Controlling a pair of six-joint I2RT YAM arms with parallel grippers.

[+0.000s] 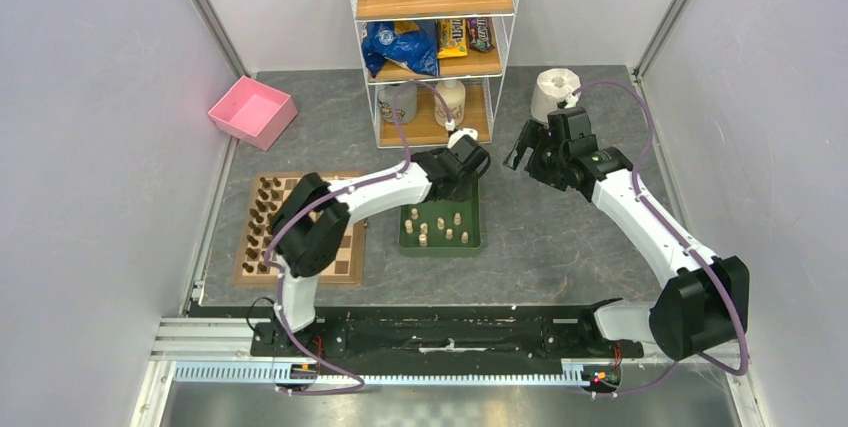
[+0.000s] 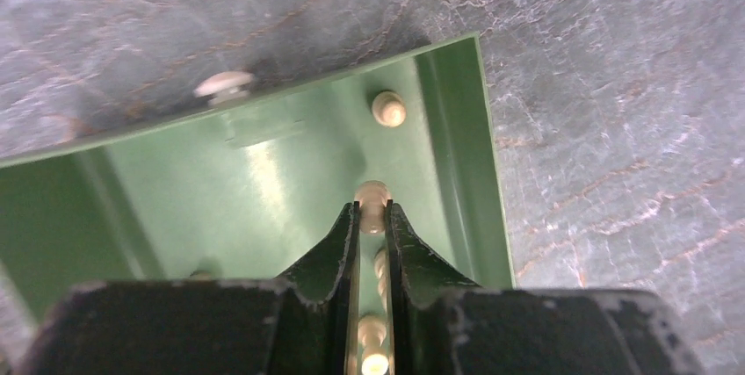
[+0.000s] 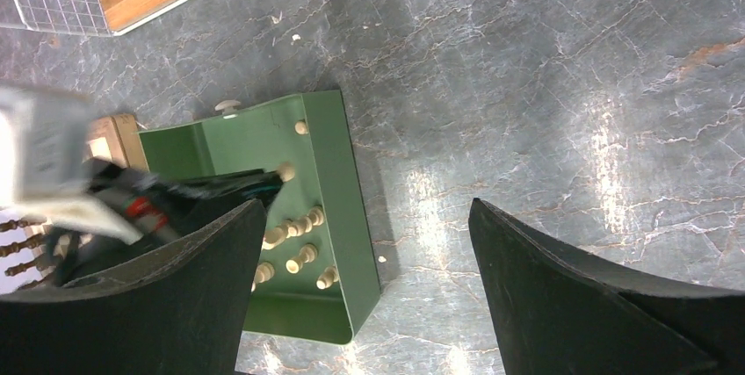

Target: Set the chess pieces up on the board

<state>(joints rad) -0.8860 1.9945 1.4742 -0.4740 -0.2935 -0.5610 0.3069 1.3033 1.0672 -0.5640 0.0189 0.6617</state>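
The board lies at the left with dark brown chess pieces on its left side; my left arm covers much of it. Several cream chess pieces stand in the green tray. My left gripper is low in the tray's far end, shut on a cream piece at its fingertips. It also shows in the top view. A pale knob sits on the outside of the tray's far wall. My right gripper is open and empty above the table, right of the tray.
A wire shelf with wooden boards, bottles and snack bags stands just behind the tray. A pink bin sits at the back left. A white roll stands at the back right, close behind my right gripper.
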